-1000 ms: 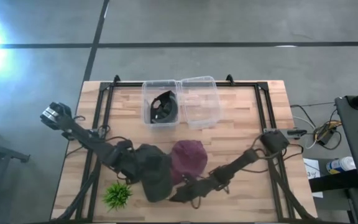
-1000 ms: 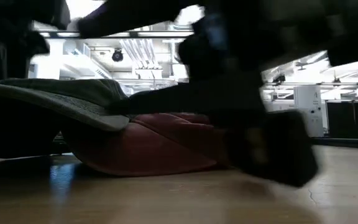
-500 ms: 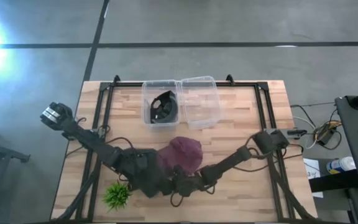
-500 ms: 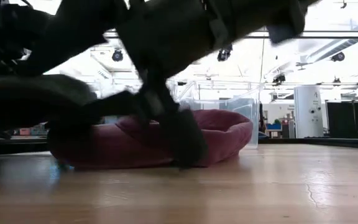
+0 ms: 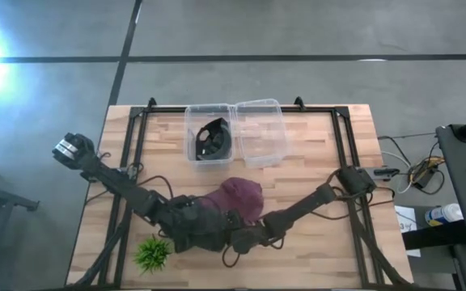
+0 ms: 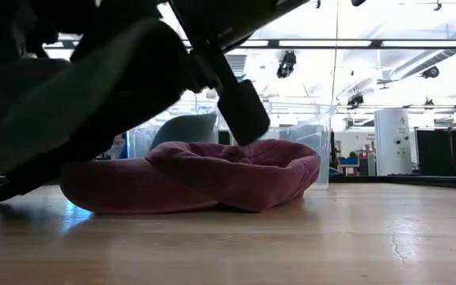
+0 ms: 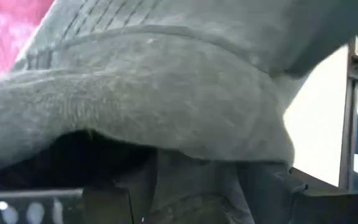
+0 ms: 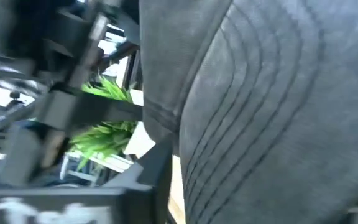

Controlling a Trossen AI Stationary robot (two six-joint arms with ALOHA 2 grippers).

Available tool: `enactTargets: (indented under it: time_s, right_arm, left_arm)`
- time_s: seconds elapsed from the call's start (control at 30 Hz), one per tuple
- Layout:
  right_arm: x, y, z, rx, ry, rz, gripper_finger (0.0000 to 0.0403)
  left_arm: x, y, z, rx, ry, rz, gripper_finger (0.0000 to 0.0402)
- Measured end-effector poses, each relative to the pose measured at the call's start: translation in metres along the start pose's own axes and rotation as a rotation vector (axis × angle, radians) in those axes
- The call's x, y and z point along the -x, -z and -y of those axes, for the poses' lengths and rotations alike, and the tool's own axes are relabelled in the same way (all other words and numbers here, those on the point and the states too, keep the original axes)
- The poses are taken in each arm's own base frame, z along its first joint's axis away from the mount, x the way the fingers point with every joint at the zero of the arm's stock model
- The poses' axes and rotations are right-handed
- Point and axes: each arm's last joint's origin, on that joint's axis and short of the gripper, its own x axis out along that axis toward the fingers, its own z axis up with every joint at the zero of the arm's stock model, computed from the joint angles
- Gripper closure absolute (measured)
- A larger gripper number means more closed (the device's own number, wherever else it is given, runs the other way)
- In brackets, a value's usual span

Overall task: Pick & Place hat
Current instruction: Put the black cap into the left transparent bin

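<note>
A grey hat (image 5: 206, 232) is lifted at the near edge of the table, bunched between my two grippers; in the low view the grey hat (image 6: 54, 103) hangs above the wood. My left gripper (image 5: 186, 225) comes from the table's left and is part open, with the hat's cloth between its fingers. My right gripper (image 5: 239, 239) comes from the right, against the hat's other side. A maroon hat (image 5: 241, 199) lies flat on the table just behind them, also seen as the maroon hat (image 6: 196, 178) in the low view. My left gripper pinches grey cloth (image 7: 191, 196) under the hat's curved brim (image 7: 166, 106), between its two fingers (image 7: 104, 208). It comes slanting steeply down from the table's left. The hat is lifted clear of the table. My right gripper is on the stitched brim (image 8: 253, 106) of the grey hat, coming from the table's right. The hat fills the wrist view and hides the place of contact. One finger (image 6: 244, 111) shows slanting down beside the lifted hat.
Two clear plastic containers sit side by side at the far edge; the left container (image 5: 209, 133) holds a black object, the right container (image 5: 260, 131) shows nothing inside. A small green plant (image 5: 153, 253) stands at the near left corner. Cables run along the table's black frame.
The grey hat, which lay draped over the maroon hat's left side, has been gathered up and lifted clear of the table. My right gripper has moved toward the table's left, up to the hat. The maroon hat stays on the table, now uncovered.
</note>
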Motion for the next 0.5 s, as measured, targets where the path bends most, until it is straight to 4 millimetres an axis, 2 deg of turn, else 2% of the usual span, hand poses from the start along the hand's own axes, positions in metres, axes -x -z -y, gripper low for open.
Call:
enactTargets:
  time_s: [0.1, 0.2, 0.33, 0.5]
  right_arm:
    - [0.004, -0.002, -0.004, 0.04, -0.003, -0.005, 0.0338]
    - [0.018, -0.008, -0.019, 0.09, -0.016, -0.015, 0.0383]
    - [0.047, -0.018, -0.037, 0.171, 0.04, -0.03, 0.0387]
    - [0.095, -0.038, -0.058, 0.243, 0.121, 0.023, 0.0388]
  left_arm:
    - [0.007, -0.006, 0.005, -0.014, -0.001, 0.002, 0.0197]
    - [0.021, -0.012, 0.008, -0.022, -0.044, -0.022, 0.0197]
    - [0.055, -0.025, 0.018, -0.032, -0.08, -0.017, 0.0197]
    - [0.115, -0.042, 0.03, -0.049, -0.17, 0.133, 0.0197]
